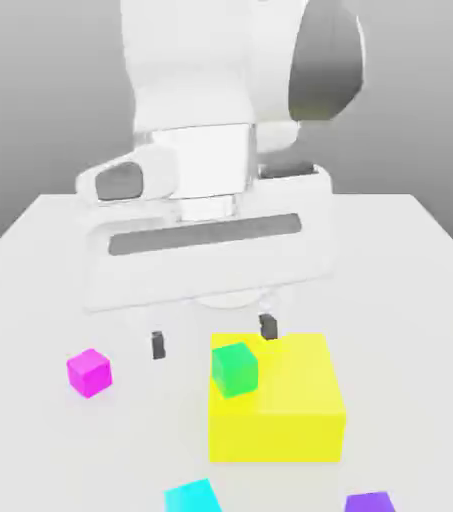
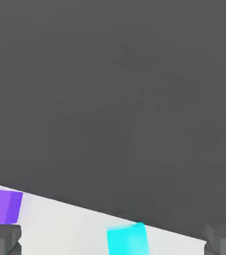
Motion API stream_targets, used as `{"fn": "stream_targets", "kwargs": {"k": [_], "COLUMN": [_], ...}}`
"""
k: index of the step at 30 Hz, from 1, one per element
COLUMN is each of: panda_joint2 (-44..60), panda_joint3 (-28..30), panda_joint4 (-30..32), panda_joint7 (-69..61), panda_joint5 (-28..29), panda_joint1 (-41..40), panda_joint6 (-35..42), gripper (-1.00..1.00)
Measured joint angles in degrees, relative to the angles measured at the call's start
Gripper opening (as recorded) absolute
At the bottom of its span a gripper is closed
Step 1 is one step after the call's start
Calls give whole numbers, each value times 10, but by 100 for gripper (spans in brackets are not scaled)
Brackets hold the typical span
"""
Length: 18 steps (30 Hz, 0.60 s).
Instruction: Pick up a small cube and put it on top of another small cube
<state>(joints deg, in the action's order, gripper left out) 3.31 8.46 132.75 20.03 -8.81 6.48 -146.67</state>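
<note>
Arm hangs low over the white table (image 1: 30, 300), end effector (image 1: 212, 336) pointing down, fingers wide apart, gripping nothing. From the exterior view's left: magenta cube (image 1: 89, 372) alone on the table; cyan cube (image 1: 192, 497) at the near edge; green cube (image 1: 235, 367) against the large yellow block (image 1: 280, 400); purple cube (image 1: 370, 502) farthest right.

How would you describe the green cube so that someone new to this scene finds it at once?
Start at the big yellow block on the white table, toward the exterior view's right. The green cube shows against its left edge, just below the open gripper. It is the only green thing; the magenta cube, cyan cube and purple cube lie apart from the block.
</note>
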Motion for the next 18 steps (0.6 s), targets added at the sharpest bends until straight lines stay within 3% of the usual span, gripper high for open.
{"fn": "stream_targets", "kwargs": {"k": [11,12,18], "panda_joint2": [222,242,252], "panda_joint3": [-12,-17,-20], "panda_joint4": [-9,-13,-15], "panda_joint7": [-61,-65,-66], "panda_joint5": [8,3,1], "panda_joint1": [-21,-25,-28], "panda_joint6": [-105,-121,-128], "gripper": [0,-100,-100]}}
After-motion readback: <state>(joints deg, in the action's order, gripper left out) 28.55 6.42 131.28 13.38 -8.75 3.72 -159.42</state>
